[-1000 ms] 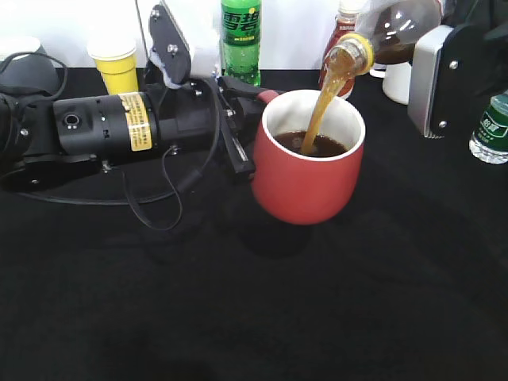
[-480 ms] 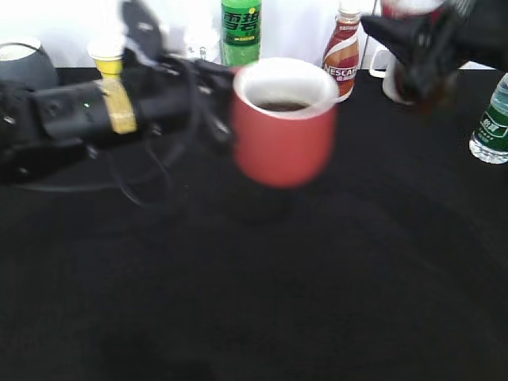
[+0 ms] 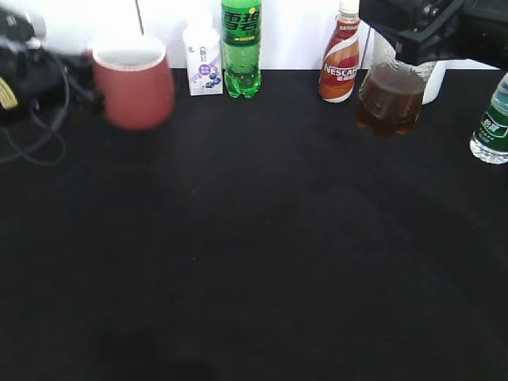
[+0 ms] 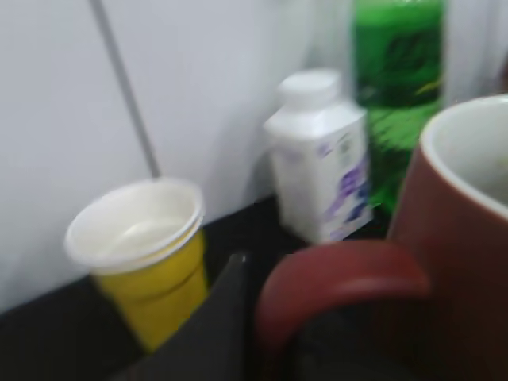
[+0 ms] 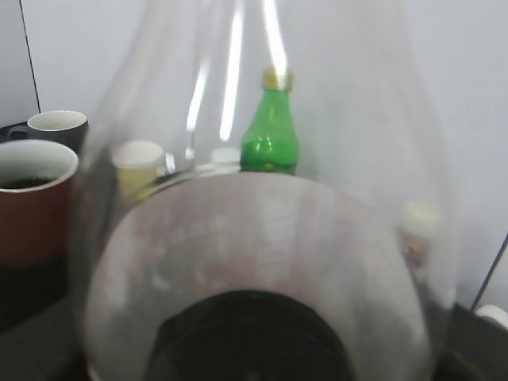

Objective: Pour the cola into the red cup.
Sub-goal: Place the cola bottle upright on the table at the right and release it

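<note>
Inside red cup (image 5: 32, 198), dark cola (image 5: 25, 182)

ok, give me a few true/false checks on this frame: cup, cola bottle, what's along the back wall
1. The red cup is at the far left, off the table centre. True.
2. Cola is streaming from the cola bottle into the cup. False: the bottle is upright at the right, far from the cup, with no stream.
3. The cup has dark liquid in it. True, seen in the right wrist view.
4. The green soda bottle lies on its side. False: it stands upright at the back.
5. A white carton stands just left of the green bottle. True.
6. The cola bottle is full. False: liquid fills only its lower part.
</note>
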Motion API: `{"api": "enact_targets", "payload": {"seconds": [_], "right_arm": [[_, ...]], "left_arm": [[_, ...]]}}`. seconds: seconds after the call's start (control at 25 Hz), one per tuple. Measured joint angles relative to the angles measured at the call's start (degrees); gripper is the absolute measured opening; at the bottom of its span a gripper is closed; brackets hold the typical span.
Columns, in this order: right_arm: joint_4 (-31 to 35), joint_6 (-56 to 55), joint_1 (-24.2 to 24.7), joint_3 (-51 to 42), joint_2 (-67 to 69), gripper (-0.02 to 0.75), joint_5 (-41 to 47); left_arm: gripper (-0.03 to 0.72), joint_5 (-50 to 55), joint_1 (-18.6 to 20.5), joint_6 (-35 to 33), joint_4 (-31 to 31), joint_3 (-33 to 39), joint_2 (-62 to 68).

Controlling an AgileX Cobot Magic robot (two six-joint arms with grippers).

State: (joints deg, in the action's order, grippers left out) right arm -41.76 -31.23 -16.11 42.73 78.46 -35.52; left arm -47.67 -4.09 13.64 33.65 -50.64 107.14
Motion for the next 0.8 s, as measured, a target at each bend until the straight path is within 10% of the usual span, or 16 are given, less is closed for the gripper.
{"api": "enact_targets", "payload": {"seconds": [0.2,0.44,0.6,0.8], "right_arm": [[0.0,-0.05,0.0,0.0,0.0,0.492,-0.06],[0.0,-0.1,0.0,0.0,0.71,0.492,-0.13],[0.0,-0.1,0.0,0.0,0.79,0.492,-0.32],[2.64,0.83,0.0,0.0,1.24,0.492,-0.45]], "left_arm": [[0.053,-8.22,0.0,-8.53,-14.25,-0.02,11.26],[0.063,-11.02,0.0,-9.97,-16.76,-3.02,16.49],[0.283,-8.3,0.0,-9.18,-17.01,-1.37,13.96],[0.307,-4.14,0.0,-9.01,-17.14,11.9,2.02]]}}
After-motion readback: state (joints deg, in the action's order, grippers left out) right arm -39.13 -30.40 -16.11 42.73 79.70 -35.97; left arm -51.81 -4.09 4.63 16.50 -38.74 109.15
